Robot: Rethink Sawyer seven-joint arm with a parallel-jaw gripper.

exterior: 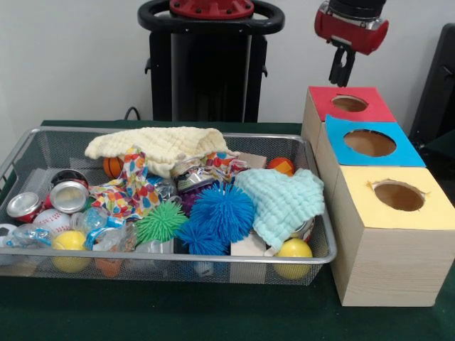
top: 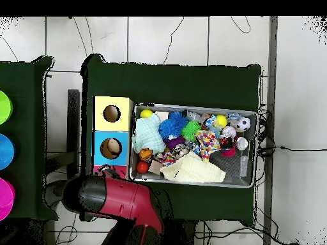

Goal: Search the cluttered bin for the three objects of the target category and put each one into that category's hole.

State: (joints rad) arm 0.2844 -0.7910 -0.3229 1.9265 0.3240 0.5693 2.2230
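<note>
The wire mesh bin (exterior: 178, 260) holds a heap of clutter; it also shows in the overhead view (top: 191, 106). A small orange thing with dark stripes (exterior: 111, 167) peeks out behind the patterned cloth at the bin's far left. Another orange-red round thing (exterior: 282, 165) lies at the far right corner. The pale yellow-tan plush toy is hidden. The red-topped box's hole (exterior: 349, 104) is the farthest of the three. My gripper (exterior: 342, 71) hangs just above that hole, shut, with nothing visible in it. In the overhead view my arm (top: 115, 198) covers the gripper and most of the red box.
The blue-topped box (exterior: 370, 143) and the yellow-topped box (exterior: 399, 196) stand in front of the red one. The bin holds a cream cloth (exterior: 156, 145), a mint cloth (exterior: 284, 199), spiky blue (exterior: 222, 209) and green (exterior: 161, 222) balls, yellow balls (exterior: 293, 250), cans (exterior: 69, 195) and a baseball (exterior: 51, 222).
</note>
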